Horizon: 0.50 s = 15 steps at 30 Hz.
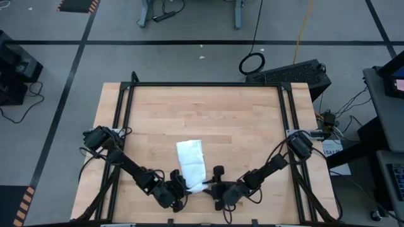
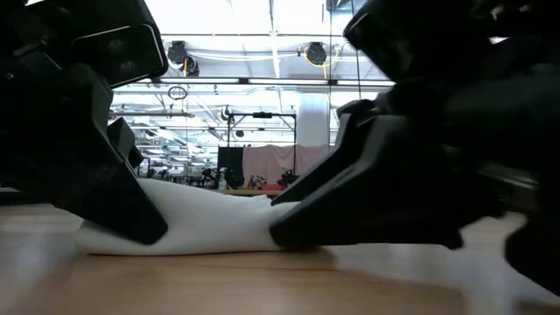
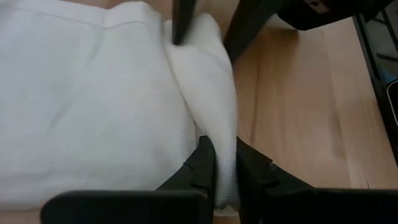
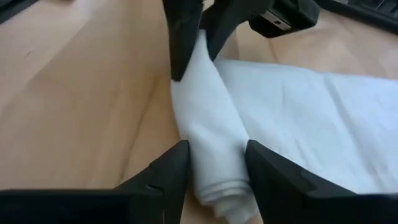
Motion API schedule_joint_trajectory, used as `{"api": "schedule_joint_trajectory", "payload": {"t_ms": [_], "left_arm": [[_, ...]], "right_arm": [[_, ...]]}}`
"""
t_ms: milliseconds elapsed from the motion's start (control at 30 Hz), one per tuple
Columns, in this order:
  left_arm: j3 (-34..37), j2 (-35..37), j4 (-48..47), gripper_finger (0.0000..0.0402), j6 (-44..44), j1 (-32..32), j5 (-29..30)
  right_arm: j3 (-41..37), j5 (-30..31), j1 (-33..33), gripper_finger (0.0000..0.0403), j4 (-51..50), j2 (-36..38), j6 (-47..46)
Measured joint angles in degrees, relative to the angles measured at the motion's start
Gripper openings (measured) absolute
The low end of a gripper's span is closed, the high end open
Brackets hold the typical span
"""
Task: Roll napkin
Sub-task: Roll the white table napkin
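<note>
So the plain white thin cloth napkin (image 1: 191, 162) is lying on the pale wooden tabletop (image 1: 221, 120), near edge, roughly centre. Most of it is still flat, stretching away toward the far side, and only the near end has been curled over into a small roll.

Both arms are down at that roll. The left gripper (image 3: 225, 168) has its jaws nearly closed, pinching the left end of the rolled bit between them. The right gripper (image 4: 214, 163) sits at the other end with its jaws part open, straddling the roll; the cloth fills the gap and looks lightly squeezed, not clamped hard.

Handling-wise, I'd guess this thing is super light and floppy, zero stiffness. It'll sag and unroll the second you let go, and it probably slides easily on smooth wood instead of turning over. Not fragile at all though, so squeezing is fine.

Best place to hold is right where they are: the two ends of the roll, keeping even tension so it doesn't go cone-shaped. Grabbing the flat part would just bunch it up.
</note>
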<state>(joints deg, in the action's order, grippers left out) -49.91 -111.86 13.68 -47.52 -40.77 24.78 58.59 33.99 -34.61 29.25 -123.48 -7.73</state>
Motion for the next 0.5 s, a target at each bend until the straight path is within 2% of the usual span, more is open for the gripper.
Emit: {"api": "schedule_joint_trajectory", "payload": {"t_ms": [200,367,500], "left_arm": [[0.1,0.49,-0.25,0.0055,0.21,-0.43,0.26],[0.13,3.42,-7.91,0.0127,-0.27,-1.49,0.27],[0.3,7.35,-16.48,0.0194,-1.61,-2.55,2.11]], "right_arm": [[0.0,-4.37,1.06,0.0096,0.15,0.11,-4.91],[0.08,-8.24,1.11,0.0042,0.3,0.18,-7.83],[0.02,-9.89,1.1,0.0032,-0.42,0.65,-12.04]]}}
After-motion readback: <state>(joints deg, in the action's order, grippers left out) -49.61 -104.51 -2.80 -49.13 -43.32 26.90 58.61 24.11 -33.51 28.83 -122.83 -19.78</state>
